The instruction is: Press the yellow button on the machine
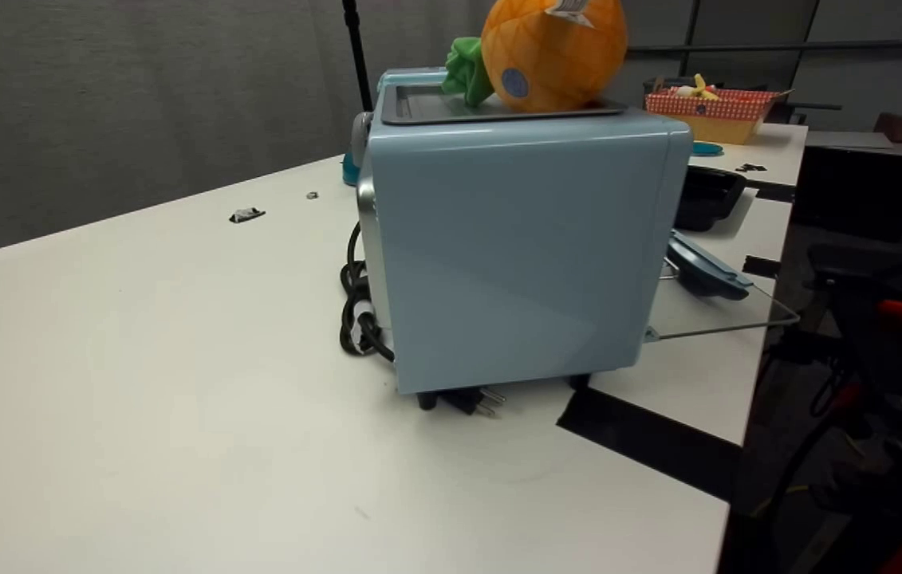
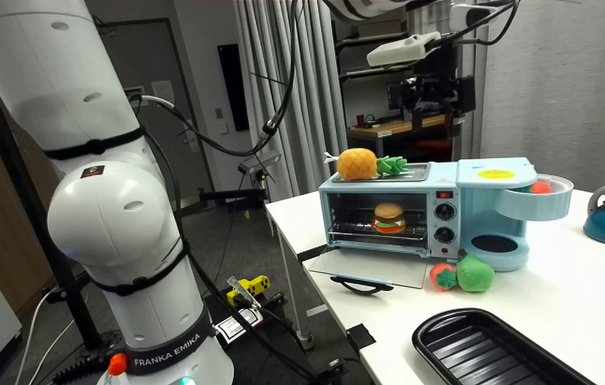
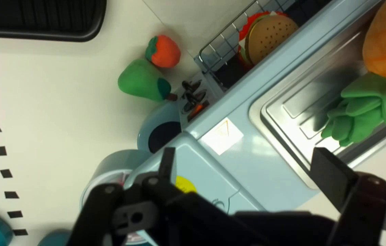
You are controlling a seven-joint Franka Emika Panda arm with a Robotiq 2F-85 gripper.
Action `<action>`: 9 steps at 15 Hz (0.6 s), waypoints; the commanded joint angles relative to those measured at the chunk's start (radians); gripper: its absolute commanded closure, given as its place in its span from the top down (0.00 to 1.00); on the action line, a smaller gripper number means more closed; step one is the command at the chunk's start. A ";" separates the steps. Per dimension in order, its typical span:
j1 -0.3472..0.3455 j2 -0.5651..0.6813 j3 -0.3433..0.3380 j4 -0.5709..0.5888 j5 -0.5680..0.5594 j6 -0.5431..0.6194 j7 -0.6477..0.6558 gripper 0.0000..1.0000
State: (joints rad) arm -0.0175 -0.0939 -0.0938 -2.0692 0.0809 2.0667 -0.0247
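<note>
Black fingers (image 3: pixel 331 177) spread wide above the machine (image 3: pixel 254 171).

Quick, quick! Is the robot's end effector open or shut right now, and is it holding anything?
End effector: open, holding nothing.

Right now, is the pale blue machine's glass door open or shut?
Open: the clear glass door is folded down before the machine.

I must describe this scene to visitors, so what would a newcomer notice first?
The orange plush pineapple with green leaves probably comes first, on the grey metal tray atop the pale blue, boxy machine. Next come the brown-bunned toy hamburger inside the open oven and the black gripper above the machine.
</note>
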 commanded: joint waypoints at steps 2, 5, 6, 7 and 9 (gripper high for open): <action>-0.012 0.173 0.017 0.259 -0.030 -0.059 0.018 1.00; -0.013 0.259 0.020 0.371 -0.037 -0.097 0.021 1.00; -0.014 0.180 0.022 0.256 -0.023 -0.037 0.006 1.00; -0.014 0.206 0.022 0.289 -0.024 -0.050 0.007 1.00; -0.015 0.239 0.023 0.326 -0.025 -0.062 0.007 1.00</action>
State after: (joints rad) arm -0.0176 0.1450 -0.0863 -1.7460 0.0587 2.0077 -0.0189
